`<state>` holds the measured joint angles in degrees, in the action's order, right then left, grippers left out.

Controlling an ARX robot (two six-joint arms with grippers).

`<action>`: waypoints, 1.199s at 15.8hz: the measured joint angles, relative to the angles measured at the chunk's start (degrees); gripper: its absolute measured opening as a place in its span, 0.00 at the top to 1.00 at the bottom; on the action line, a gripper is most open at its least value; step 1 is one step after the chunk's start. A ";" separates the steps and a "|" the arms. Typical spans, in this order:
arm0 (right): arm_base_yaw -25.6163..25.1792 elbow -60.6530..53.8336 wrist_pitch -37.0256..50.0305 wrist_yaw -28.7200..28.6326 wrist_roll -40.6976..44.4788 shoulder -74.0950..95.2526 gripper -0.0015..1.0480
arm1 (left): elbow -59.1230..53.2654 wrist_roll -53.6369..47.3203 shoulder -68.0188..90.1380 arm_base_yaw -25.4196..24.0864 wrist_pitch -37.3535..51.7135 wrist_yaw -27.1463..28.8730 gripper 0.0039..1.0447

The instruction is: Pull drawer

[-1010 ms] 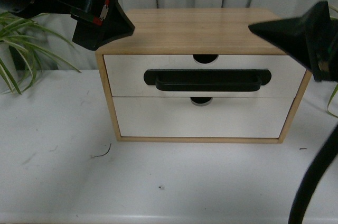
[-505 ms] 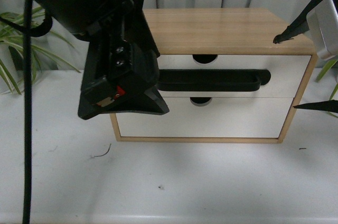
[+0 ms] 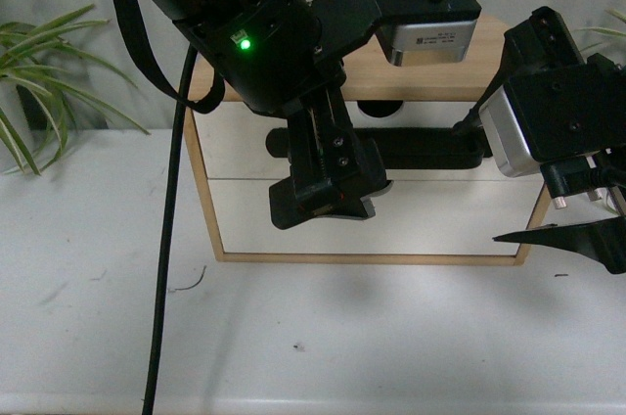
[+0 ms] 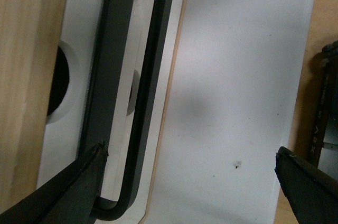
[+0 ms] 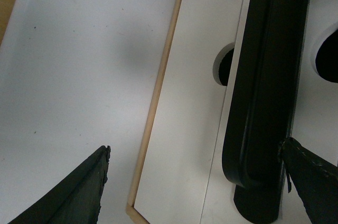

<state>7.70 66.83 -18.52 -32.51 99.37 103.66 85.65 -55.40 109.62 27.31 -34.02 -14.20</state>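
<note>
The drawer point(image 3: 235, 146) is the upper one in a light wood cabinet point(image 3: 430, 77); it looks pushed in flush. Its long black bar handle point(image 3: 430, 146) crosses the white front, half hidden by my left arm. My left gripper point(image 3: 323, 202) hangs before the handle's left part. In the left wrist view it stands open point(image 4: 190, 152), one finger by the handle point(image 4: 108, 65), the other over the table. My right gripper point(image 3: 479, 185) is open too point(image 5: 195, 147), one finger at the handle's point(image 5: 264, 76) right end, nothing held.
Below sits a plain white drawer front point(image 3: 440, 224) without a handle. The cabinet stands on a white table point(image 3: 391, 337). A leafy plant point(image 3: 39, 72) is at the far left. A black cable point(image 3: 171, 239) hangs down from my left arm.
Both arms have swung in front of the cabinet. The left gripper moved right and in toward the handle; the right gripper came down and left to the handle's right end.
</note>
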 joint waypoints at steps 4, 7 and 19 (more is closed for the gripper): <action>1.22 1.36 0.55 0.81 0.17 1.55 0.06 | -0.04 0.94 1.46 -0.04 3.04 0.70 0.06; 2.05 2.23 0.57 0.96 0.20 2.54 0.06 | -0.04 1.18 2.43 -0.37 3.19 0.61 0.06; 2.82 2.29 4.07 2.03 2.21 7.58 0.06 | -2.36 0.94 5.99 -0.26 6.86 -1.36 0.06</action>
<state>10.52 69.12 -14.46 -30.48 101.58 111.24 83.29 -54.46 115.61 27.05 -27.16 -15.55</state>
